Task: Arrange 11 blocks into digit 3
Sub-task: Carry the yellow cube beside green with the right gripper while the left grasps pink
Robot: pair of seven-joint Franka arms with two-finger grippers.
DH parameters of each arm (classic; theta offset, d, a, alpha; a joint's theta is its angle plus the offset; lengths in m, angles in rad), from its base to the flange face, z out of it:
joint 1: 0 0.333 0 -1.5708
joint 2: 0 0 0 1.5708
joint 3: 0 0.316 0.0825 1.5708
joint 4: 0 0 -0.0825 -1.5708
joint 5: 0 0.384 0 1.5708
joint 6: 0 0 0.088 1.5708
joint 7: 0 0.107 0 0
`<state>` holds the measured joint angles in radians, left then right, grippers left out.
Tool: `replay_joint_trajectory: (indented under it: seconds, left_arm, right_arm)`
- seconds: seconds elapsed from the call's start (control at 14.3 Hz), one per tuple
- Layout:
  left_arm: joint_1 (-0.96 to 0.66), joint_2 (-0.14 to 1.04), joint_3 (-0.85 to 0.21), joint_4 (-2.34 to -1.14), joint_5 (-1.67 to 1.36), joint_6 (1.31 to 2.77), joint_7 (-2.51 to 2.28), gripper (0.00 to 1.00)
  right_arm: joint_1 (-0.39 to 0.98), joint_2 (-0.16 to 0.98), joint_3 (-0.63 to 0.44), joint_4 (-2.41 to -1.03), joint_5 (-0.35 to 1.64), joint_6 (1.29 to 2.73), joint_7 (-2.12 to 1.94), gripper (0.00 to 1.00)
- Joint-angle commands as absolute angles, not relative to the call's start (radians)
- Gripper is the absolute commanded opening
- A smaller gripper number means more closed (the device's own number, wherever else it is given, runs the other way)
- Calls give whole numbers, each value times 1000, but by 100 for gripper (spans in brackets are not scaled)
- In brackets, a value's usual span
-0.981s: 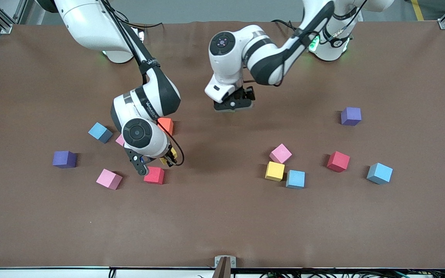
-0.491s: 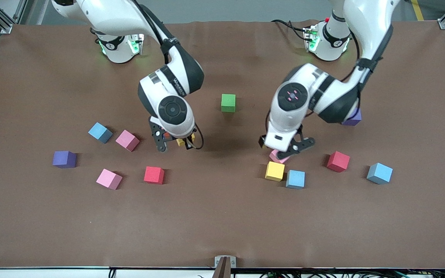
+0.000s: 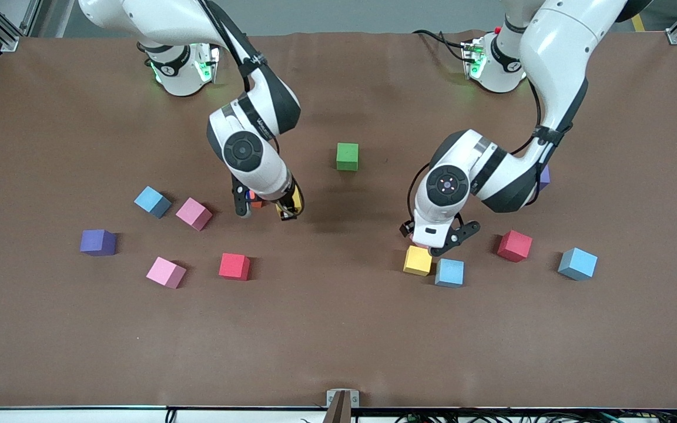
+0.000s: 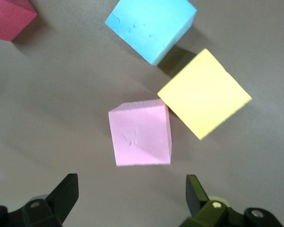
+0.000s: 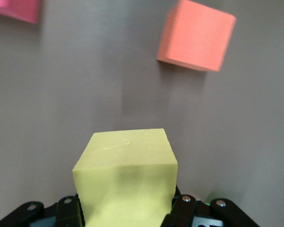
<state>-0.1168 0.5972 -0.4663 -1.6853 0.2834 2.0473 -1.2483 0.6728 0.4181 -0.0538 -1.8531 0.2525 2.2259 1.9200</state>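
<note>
Here, starting at the right arm's end of the bench (image 3: 33, 329), a purple cube (image 3: 97, 242), a light blue cube (image 3: 152, 201), a pink cube (image 3: 193, 213), a second pink cube (image 3: 166, 272) and a red cube (image 3: 234, 266) lie scattered apart, none in any figure yet. The right hand (image 5: 125, 208) is clenched on a yellow cube (image 5: 125, 161), held clear of the surface near the orange cube (image 5: 196, 35), probably so it can travel without nudging neighbours. Mid-bench, closer to the edge where the bases stand, the green cube (image 3: 347, 157) sits alone, which reads as the seed of the digit 3. Toward the left arm's end, the left hand (image 4: 131, 189) hangs released, fingers spread to either side of a third pink cube (image 4: 139, 132) without touching it, apparently lined up for a pick. That cube stands just beside another yellow cube (image 4: 203, 94) and near a second light blue cube (image 4: 151, 26), so a straight descent matters.
</note>
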Motion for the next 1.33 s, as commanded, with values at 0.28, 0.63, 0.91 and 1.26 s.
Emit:
replay_joint_trajectory:
  seconds: [0.28, 0.63, 0.91, 1.26]
  left_arm:
    - [-95, 626, -471, -1735, 295, 2147, -1335, 100]
    - [-94, 646, -468, -1735, 295, 2186, -1336, 100]
    - [-95, 667, -454, -1735, 296, 2191, -1338, 100]
    - [-95, 683, -430, -1733, 299, 2236, -1338, 92]
  right_arm:
    - [729, 354, -25, -2009, 293, 2353, 2055, 0]
    - [758, 354, 4, -2086, 296, 2419, 2124, 0]
    - [767, 347, 44, -2120, 298, 2485, 2196, 0]
    - [798, 345, 66, -2190, 298, 2585, 2240, 0]
